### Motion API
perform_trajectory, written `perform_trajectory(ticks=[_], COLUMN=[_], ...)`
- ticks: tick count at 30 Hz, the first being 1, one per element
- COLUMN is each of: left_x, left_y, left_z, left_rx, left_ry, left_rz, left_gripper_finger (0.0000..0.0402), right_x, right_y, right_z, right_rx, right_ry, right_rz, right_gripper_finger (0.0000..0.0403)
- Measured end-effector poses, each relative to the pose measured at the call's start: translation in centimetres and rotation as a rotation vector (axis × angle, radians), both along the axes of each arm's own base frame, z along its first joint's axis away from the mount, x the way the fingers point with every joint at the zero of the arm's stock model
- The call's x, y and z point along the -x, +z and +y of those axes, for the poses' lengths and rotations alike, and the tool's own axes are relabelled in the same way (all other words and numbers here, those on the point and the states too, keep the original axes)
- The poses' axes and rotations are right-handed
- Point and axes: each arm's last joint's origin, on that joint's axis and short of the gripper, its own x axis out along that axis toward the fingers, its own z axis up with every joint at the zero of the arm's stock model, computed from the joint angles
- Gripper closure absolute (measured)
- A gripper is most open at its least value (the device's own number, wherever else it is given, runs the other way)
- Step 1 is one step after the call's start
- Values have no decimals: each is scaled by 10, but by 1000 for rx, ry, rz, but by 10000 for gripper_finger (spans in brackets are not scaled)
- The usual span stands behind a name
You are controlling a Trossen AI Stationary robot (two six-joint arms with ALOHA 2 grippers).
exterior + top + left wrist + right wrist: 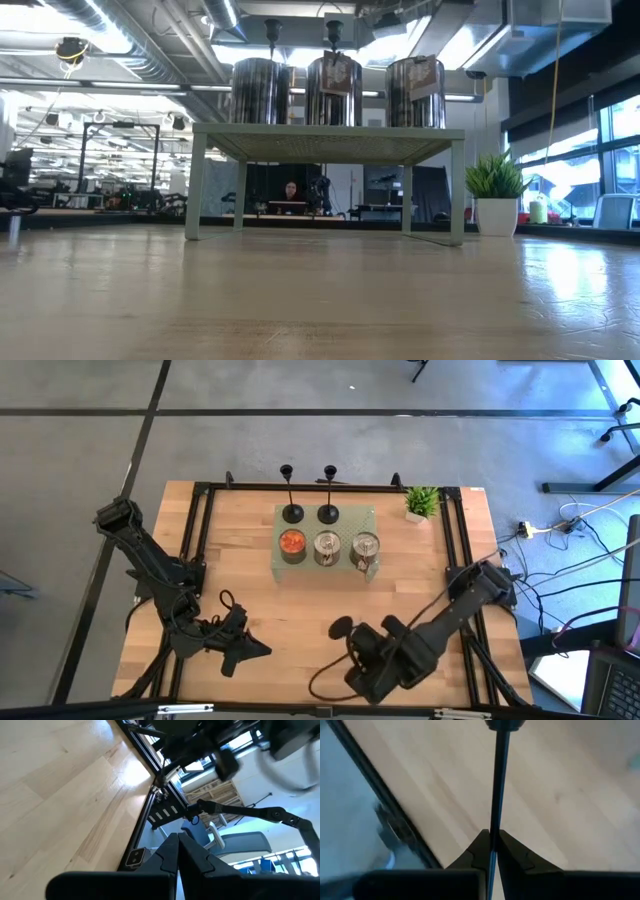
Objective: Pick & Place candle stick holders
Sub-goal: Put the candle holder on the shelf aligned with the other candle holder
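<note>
Two black candle stick holders [291,510] [328,510] stand upright on their round bases at the back of a green stand [355,515]. In the low view their tops [272,28] [333,30] rise behind the cans. A third holder [341,627] is over the near middle of the table, with my right gripper [358,643] shut on it. In the right wrist view its thin stem [497,785] runs away from the fingertips. My left gripper [258,649] waits at the near left, shut and holding nothing [178,837]. My right gripper pinches the holder's thin stem [493,832] between its two fingertips [479,847], slanting steeply down from above. The stem runs on past the fingertips to a dark round end [502,724]. The holder is lifted clear of the wood and is tilted, its round end [341,627] toward the table's left.
Three tin cans [327,547] [336,92] stand in a row along the stand's front. A small potted plant [421,503] [495,195] is at the far right corner. A black frame rail [200,540] borders the tabletop. Bare wood [300,620] lies between the stand and the grippers.
</note>
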Motion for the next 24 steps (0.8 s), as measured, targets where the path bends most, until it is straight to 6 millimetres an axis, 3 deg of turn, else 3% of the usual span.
perform_trajectory(ticks=[10, 24], left_x=[0, 9], left_y=[1, 4], left_z=[0, -7], left_rx=[5, 1], left_ry=[-1, 33], left_rz=[-5, -47], left_gripper_finger=[400, 400], right_x=[-20, -43], right_y=[70, 174], right_z=[-26, -61], right_rx=[50, -32], right_ry=[-27, 12], right_rz=[-324, -1025], right_gripper_finger=[379, 379])
